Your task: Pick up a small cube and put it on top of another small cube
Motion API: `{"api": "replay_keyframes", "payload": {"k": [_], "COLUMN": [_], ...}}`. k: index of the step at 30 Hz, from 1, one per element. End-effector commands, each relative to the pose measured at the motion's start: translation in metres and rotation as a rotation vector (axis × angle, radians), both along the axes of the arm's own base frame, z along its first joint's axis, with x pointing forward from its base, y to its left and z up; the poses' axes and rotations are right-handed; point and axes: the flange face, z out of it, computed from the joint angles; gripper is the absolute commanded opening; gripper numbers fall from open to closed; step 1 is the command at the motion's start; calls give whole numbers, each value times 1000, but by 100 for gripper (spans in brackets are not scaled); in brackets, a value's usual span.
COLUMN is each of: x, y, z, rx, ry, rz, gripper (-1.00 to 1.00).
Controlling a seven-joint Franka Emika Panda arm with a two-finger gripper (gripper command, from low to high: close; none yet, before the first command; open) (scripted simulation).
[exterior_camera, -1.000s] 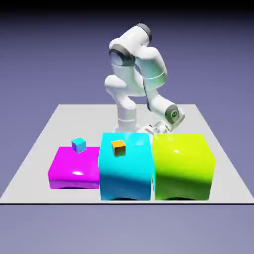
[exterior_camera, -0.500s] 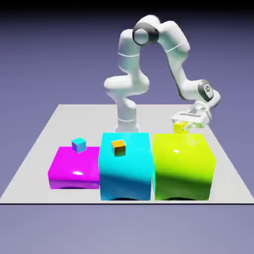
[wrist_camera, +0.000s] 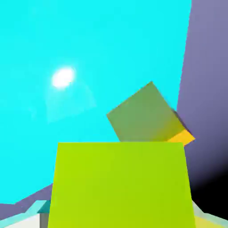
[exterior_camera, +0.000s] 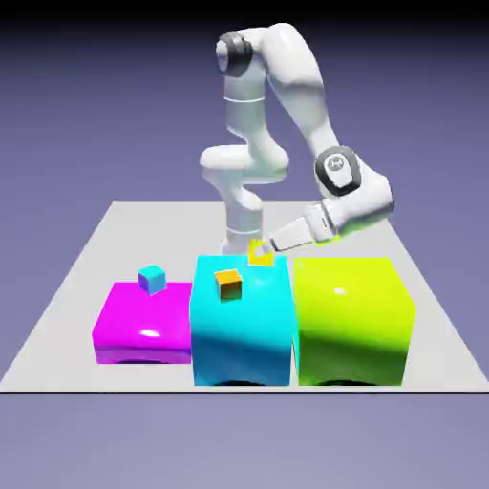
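The pincer (exterior_camera: 268, 249) is closed on the small yellow cube (exterior_camera: 261, 252), which shows by the far edge of the big cyan block (exterior_camera: 258, 329), toward the exterior view's right; whether it clears or touches the block, I cannot tell. From there the tiny orange cube (exterior_camera: 228, 285), sitting on that block's top, lies nearer and to the exterior view's left. It seems the likelier base, since the tiny blue cube (exterior_camera: 152, 280) on the magenta block (exterior_camera: 143, 329) is well apart, farther left. The move probably calls for a short carry near and left, then lowering. The hand slants in from the right, and in the hand view the orange cube sits turned against the held one, so both should be squared before release.
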Motion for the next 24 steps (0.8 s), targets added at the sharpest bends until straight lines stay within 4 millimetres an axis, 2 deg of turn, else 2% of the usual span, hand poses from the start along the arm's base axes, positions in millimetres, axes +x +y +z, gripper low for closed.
{"api": "replay_keyframes", "payload": {"k": [1, 4, 6, 7, 12, 13, 14, 17, 18, 19, 20, 23, 24], "x": [5, 11, 6, -2, -87, -90, -90, -122, -124, -124, -124, -91, -90], "y": [-18, -104, -162, -184, -227, -205, -205, -231, -232, -232, -232, -206, -205], "z": [6, 23, 35, 29, -77, -88, -88, -130, -132, -132, -132, -90, -88], "rx": [4, 20, 27, 44, 241, 246, 246, 245, 246, 246, 246, 245, 246], "ry": [-11, -44, -67, -42, 346, 404, 405, 403, 403, 403, 403, 404, 405], "rz": [-30, -187, -291, -339, -553, -528, -528, -528, -528, -528, -528, -528, -528], "gripper": [-100, -100, -100, -100, -100, -100, -100, -100, -100, 100, 100, 100, 100]}}
